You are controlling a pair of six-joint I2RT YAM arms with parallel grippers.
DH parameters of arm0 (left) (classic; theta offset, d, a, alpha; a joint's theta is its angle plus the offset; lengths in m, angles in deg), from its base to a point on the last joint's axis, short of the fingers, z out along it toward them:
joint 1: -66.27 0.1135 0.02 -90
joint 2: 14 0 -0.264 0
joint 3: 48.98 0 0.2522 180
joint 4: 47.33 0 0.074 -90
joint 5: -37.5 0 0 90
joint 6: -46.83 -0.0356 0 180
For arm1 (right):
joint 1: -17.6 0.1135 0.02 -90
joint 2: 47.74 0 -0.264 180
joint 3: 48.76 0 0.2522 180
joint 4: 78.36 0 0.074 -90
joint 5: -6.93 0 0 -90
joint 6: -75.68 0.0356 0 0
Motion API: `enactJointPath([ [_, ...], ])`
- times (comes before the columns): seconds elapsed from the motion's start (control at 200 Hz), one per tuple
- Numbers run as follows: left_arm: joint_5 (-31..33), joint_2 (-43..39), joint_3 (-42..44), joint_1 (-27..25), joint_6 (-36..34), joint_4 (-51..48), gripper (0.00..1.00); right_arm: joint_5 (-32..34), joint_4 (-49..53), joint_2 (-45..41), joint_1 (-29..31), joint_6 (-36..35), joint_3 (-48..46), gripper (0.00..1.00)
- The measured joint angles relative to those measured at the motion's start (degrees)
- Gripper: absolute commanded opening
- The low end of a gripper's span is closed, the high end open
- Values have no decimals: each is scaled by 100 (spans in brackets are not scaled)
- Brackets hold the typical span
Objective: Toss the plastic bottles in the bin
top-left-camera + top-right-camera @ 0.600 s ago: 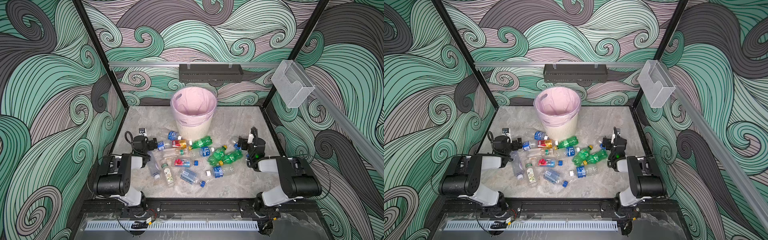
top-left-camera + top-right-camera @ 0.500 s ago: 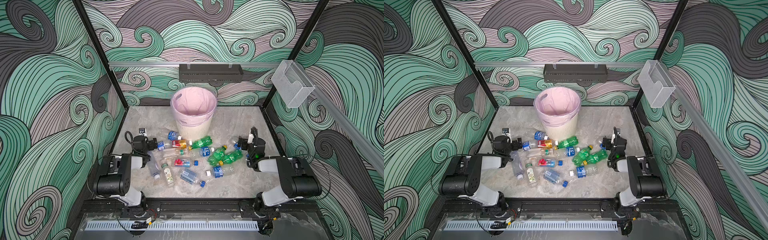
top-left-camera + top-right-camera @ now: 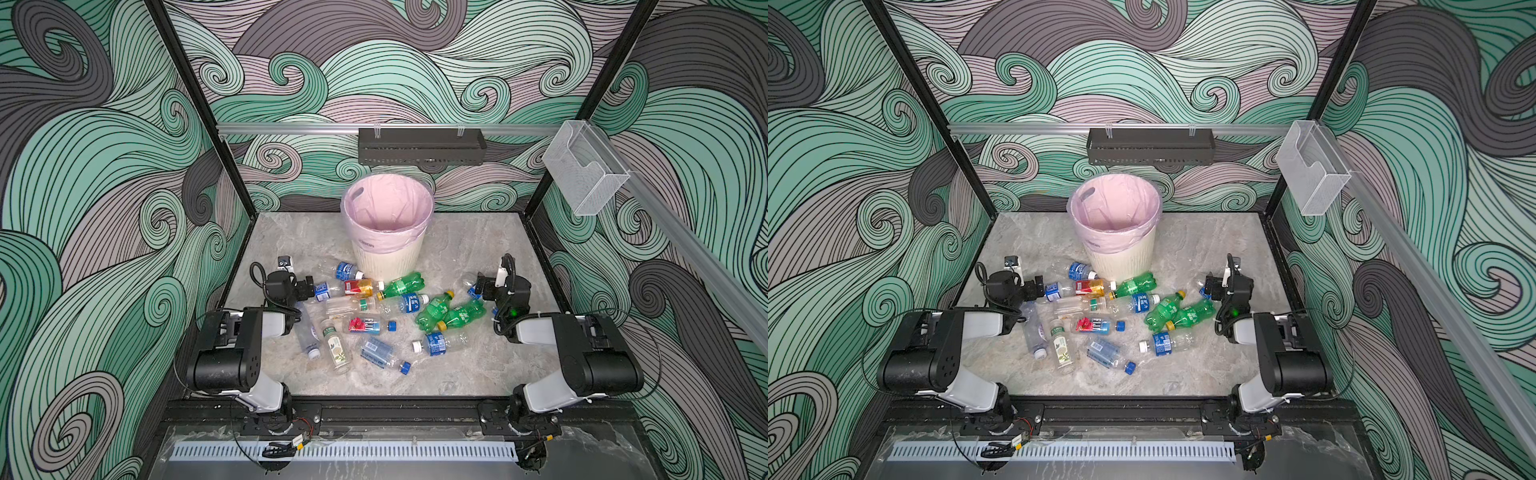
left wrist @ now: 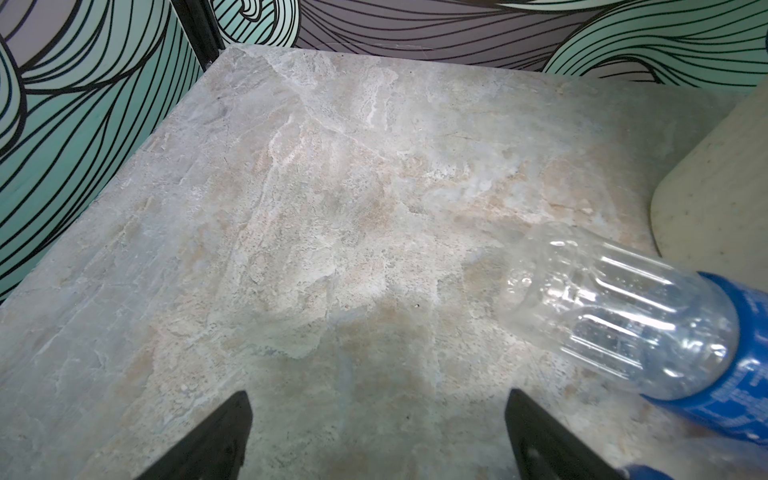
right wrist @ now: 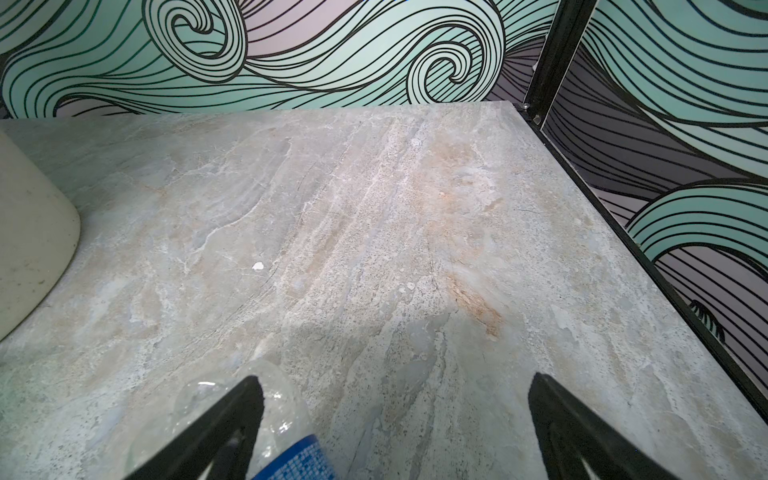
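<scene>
My left tool (image 4: 378, 399) is released, its fingers (image 4: 216, 449) spread wide over bare marble-patterned surface (image 4: 291, 249) with nothing between them. Just beside it lies a clear bottle with a blue label (image 4: 623, 324), its base turned toward the open surface and its label end near the foot of the bin (image 4: 715, 174). My right tool (image 5: 397, 380) is released too. One of its fingers (image 5: 245, 407) crosses in front of a second blue-labelled bottle (image 5: 286, 436) (whether they touch, I cannot tell), and the gap between the fingers shows surface and part of that bottle.

In both top views the two tools sit low at opposite edges of the litter, the left tool (image 3: 305, 286) on the left and the right tool (image 3: 478, 286) on the right. Between them the plastic bottles (image 3: 365, 325) lie on their sides on the surface, loosely heaped. The green bottles with yellow caps (image 3: 436, 309) are nearer my right tool. The bin (image 3: 386, 257) stands upright just behind the heap, toward the back of the surface. Its pink bag (image 3: 386, 203) is folded over the rim, and the nearest bottles lie at its base.
</scene>
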Motion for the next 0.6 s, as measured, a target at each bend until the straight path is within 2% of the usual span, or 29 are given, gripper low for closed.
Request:
enactJointPath([
  [0.6,0,0,0,0,0,0,96,0,0,0,0,0,0,100],
])
